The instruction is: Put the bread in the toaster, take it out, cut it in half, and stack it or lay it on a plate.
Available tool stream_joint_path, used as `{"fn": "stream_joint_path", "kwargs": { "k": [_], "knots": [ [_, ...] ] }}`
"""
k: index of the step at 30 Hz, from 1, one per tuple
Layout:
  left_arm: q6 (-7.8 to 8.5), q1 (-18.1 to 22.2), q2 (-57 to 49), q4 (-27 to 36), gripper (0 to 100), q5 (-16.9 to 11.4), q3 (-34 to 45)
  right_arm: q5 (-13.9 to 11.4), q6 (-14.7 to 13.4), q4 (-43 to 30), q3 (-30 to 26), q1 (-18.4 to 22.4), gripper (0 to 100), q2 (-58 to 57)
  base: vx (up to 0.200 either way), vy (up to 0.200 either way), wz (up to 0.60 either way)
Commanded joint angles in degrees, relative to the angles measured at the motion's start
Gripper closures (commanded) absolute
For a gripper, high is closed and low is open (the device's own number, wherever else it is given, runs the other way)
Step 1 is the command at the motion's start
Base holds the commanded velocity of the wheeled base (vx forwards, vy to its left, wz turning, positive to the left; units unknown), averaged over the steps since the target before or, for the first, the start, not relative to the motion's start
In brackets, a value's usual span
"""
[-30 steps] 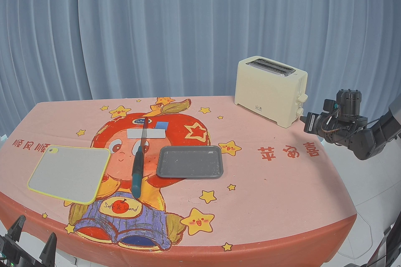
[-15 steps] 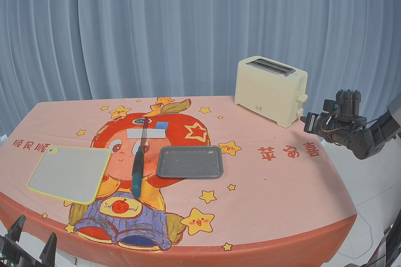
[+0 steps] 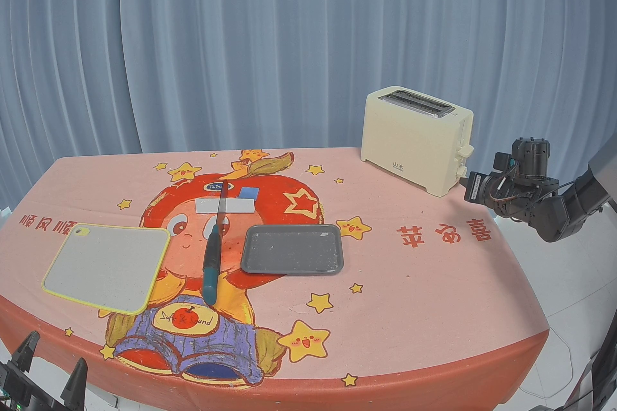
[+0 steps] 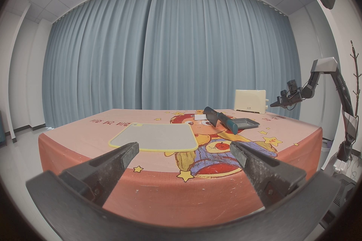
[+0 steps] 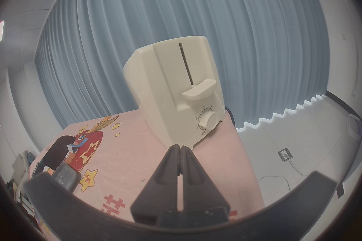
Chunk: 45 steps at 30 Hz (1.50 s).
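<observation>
The cream toaster [image 3: 414,139] stands at the table's back right, its two top slots dark. My right gripper [image 3: 464,182] is shut and empty, its tips just off the toaster's lever end. In the right wrist view the shut gripper [image 5: 180,150] points at the toaster [image 5: 169,95], below the lever [image 5: 199,89] and near the dial [image 5: 207,119]. A grey plate [image 3: 292,248] lies mid-table, with a teal-handled knife [image 3: 214,245] to its left. The cutting board [image 3: 106,266] lies at the front left. My left gripper [image 3: 56,349] hangs open below the table's front-left edge.
A white strip [image 3: 225,205] and a small blue piece [image 3: 248,193] lie under the knife's blade end. From the left wrist view the open left gripper [image 4: 184,151] faces the cutting board [image 4: 154,136] across the table's front edge. Blue curtains hang behind.
My right gripper has crept a little closer to the toaster's lever end and slightly upward. Everything on the table and the left arm has stayed put.
</observation>
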<state>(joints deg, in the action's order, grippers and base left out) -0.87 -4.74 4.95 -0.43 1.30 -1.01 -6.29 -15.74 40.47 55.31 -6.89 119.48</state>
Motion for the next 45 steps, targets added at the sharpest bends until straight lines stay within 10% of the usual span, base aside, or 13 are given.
{"fn": "stream_joint_path", "kwargs": {
  "k": [1,45],
  "knots": [
    [-0.01,0.0,0.1,0.0,0,0.0,1.0,0.0,-0.1,0.0,1.2,0.3,100,0.9,0.000,0.000,0.00],
    [-0.01,0.0,0.1,0.0,0,0.0,1.0,0.3,-0.4,-0.1,11.1,2.8,100,8.0,0.000,0.000,0.00]
  ]
}}
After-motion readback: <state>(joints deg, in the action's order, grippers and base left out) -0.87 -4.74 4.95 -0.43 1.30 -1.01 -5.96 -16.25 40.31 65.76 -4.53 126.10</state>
